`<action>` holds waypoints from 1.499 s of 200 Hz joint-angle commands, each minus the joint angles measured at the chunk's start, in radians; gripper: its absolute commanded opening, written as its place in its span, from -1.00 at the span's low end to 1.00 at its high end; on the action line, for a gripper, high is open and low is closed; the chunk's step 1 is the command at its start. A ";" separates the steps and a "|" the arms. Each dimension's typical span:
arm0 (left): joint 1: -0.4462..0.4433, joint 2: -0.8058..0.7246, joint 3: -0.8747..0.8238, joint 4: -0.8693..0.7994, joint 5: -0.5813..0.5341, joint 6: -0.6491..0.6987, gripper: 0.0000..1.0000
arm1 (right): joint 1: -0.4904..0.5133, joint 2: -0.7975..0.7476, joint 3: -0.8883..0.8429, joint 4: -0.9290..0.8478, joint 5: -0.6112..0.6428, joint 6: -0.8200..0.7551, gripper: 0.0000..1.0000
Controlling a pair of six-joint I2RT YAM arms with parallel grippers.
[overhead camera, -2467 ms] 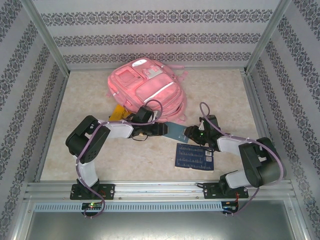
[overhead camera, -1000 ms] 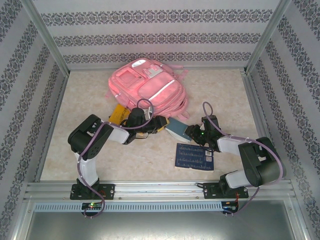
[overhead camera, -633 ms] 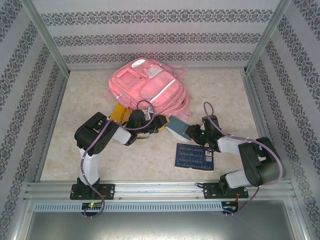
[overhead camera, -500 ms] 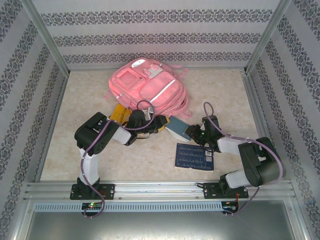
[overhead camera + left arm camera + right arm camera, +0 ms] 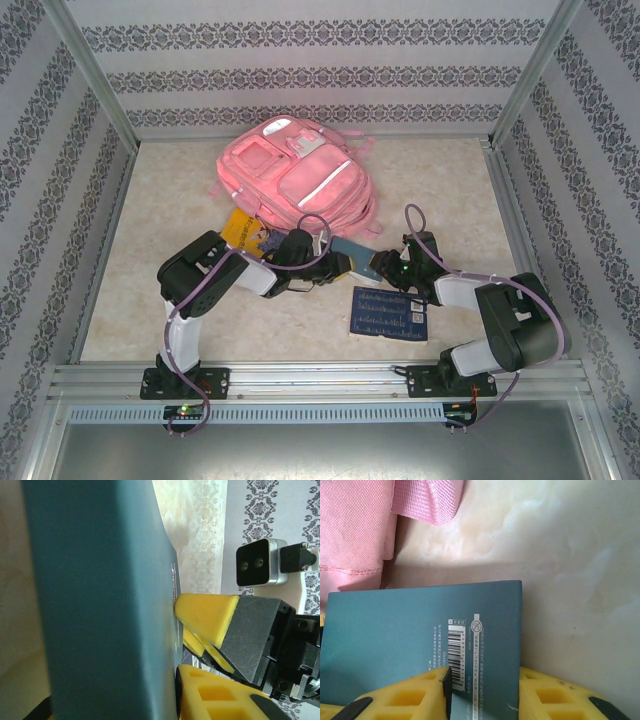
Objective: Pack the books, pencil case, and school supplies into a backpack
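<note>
Both arms bent inward, right claw [image 5: 482, 674] pinching teal book [image 5: 415, 625], left claw [image 5: 343, 267] grip unclear

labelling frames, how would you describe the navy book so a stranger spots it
Start from the pink backpack and come toward the right arm's base. The navy book lies flat there; rows of white print set it apart from the paler teal book.

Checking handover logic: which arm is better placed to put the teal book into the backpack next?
Right, probably. The right tool clamps the teal book by its edge, with the backpack just beyond. The left tool sits at the book's other end, its grip unclear.
</note>
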 commanded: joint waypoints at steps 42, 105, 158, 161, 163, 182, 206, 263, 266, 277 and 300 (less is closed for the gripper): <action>-0.025 -0.141 0.032 -0.147 -0.043 0.172 -0.79 | 0.042 0.045 -0.039 0.054 0.016 -0.043 -0.15; -0.022 -0.446 0.036 -0.434 -0.126 0.389 -0.88 | 0.030 -0.355 -0.093 -0.109 0.109 -0.050 0.47; -0.012 -0.623 0.016 -0.435 -0.024 0.414 -1.00 | 0.013 -0.751 -0.117 -0.081 0.010 0.019 0.76; -0.012 -0.630 0.012 -0.429 -0.016 0.409 -1.00 | 0.011 -0.763 -0.117 -0.071 -0.006 0.024 0.76; -0.012 -0.636 0.011 -0.423 -0.011 0.408 -1.00 | 0.011 -0.769 -0.116 -0.063 -0.014 0.028 0.77; -0.008 -0.671 -0.020 -0.328 0.053 0.360 -1.00 | 0.011 -0.808 -0.089 -0.047 -0.073 0.055 0.80; -0.006 -0.703 -0.056 -0.172 0.126 0.285 -1.00 | 0.011 -0.818 -0.067 -0.055 -0.100 0.079 0.92; -0.006 -0.683 -0.133 0.119 0.169 0.127 -1.00 | 0.021 -0.814 -0.099 0.133 -0.152 0.179 0.96; -0.005 -0.684 -0.133 0.122 0.169 0.127 -1.00 | 0.023 -0.816 -0.098 0.137 -0.159 0.177 0.95; -0.005 -0.683 -0.132 0.129 0.167 0.122 -1.00 | 0.030 -0.818 -0.101 0.150 -0.177 0.170 0.95; -0.005 -0.672 -0.144 0.192 0.162 0.090 -1.00 | 0.049 -0.826 -0.116 0.168 -0.184 0.162 0.95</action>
